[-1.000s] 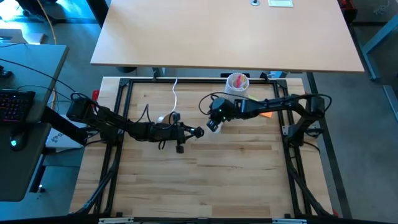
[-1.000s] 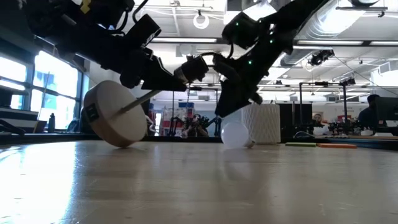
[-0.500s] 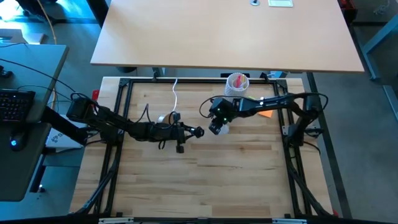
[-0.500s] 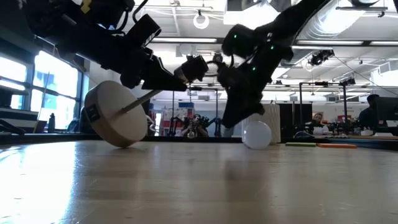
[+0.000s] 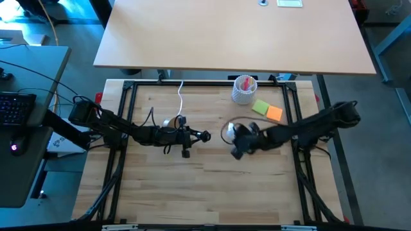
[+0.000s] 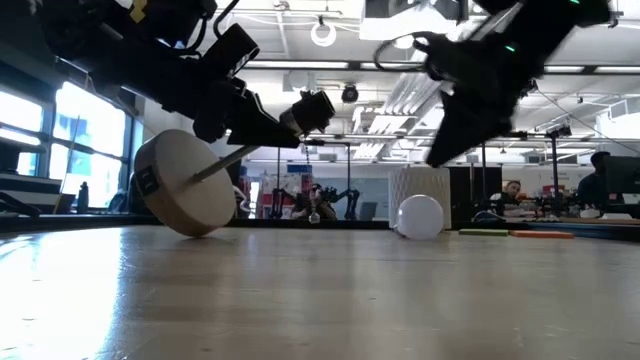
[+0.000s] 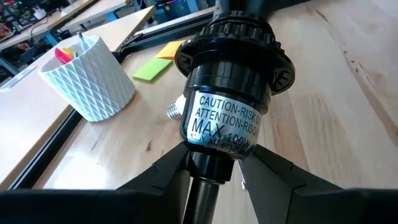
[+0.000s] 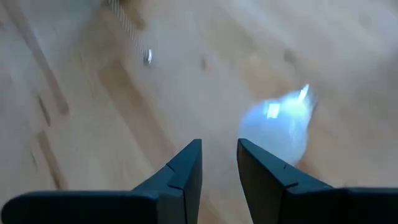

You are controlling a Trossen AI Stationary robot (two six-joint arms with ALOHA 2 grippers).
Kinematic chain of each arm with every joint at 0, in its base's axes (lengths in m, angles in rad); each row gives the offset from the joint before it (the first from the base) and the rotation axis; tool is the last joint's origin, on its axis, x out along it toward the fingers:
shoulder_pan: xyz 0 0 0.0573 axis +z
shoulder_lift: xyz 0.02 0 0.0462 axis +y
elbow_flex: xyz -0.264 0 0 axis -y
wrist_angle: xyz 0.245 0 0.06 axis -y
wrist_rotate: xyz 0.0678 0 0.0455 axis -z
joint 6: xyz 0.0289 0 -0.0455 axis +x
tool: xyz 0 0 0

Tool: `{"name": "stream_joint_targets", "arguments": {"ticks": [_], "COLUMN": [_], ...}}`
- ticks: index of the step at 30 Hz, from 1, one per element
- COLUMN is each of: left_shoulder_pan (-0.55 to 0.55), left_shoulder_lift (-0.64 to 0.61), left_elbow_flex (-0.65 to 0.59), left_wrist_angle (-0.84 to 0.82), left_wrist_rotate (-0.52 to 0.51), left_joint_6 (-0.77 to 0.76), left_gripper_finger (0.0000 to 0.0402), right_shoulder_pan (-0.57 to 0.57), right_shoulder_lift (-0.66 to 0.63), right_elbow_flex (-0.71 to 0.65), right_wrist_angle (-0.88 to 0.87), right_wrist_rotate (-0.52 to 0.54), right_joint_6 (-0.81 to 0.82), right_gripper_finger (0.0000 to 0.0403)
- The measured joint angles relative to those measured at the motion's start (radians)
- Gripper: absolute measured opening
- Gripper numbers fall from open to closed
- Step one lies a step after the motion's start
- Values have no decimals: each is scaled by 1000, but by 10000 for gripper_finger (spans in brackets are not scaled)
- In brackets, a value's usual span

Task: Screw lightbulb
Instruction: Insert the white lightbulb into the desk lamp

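Shifted within the last second: right end effector [image 5: 236,153], from a spot beside the lamp stand's socket [image 7: 231,99] out toward the near-right of the surface [image 5: 212,186], lifted clear in the low view; lightbulb [image 6: 420,217] no longer under those fingers, rolled a little to the right of its former spot and now lying loose on the boards. Fingers of the right end effector narrowly parted, gripping nothing, bulb just ahead of their tips in the right wrist view. Likely meaning for the task: pick-up missed or dropped, screwing-in not begun, a fresh grasp needed. Left end effector [image 7: 214,171] clamped on the black stem below the socket, stand [image 6: 185,185] tilted off the surface, open socket mouth aimed toward the bulb. Lightbulb: small, white, round globe with silvery threaded base, lying on its side, well apart from the socket, in front of the white patterned cup [image 5: 244,88]; globe mostly hidden behind the socket in the left wrist view.
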Motion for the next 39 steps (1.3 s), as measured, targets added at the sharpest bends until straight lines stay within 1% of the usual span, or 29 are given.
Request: {"name": "stream_joint_targets", "arguments": {"ticks": [3,6,8,11,14,16,20,23,25,27,32,35,39], "left_shoulder_pan": [0,0,0,0,0,0,3,28,64,117,276,358,432], "left_shoulder_lift": [0,0,0,0,0,0,0,-10,-20,-27,-13,20,79], "left_elbow_flex": [0,0,0,0,0,0,0,-2,-12,-43,-155,-194,-194], "left_wrist_angle": [5,6,6,7,6,5,6,7,43,138,476,577,656], "left_wrist_rotate": [1,1,1,1,1,1,7,51,94,148,306,374,414], "left_joint_6": [0,1,1,1,1,1,-47,-86,-113,-131,-191,-237,-309], "left_gripper_finger": [133,133,133,133,133,133,133,133,133,133,133,133,136], "right_shoulder_pan": [52,85,101,108,96,81,47,34,32,32,32,32,32], "right_shoulder_lift": [0,0,6,46,122,171,234,253,255,255,256,256,256], "right_elbow_flex": [-65,-131,-185,-270,-316,-318,-265,-231,-213,-203,-200,-200,-201], "right_wrist_angle": [9,61,157,385,599,663,672,668,667,666,660,653,653], "right_wrist_rotate": [24,21,21,21,22,27,33,32,32,32,31,31,53], "right_joint_6": [108,177,199,183,113,56,7,-40,-72,-95,-91,-91,-88], "right_gripper_finger": [108,141,174,227,272,290,298,298,298,298,298,298,298]}}
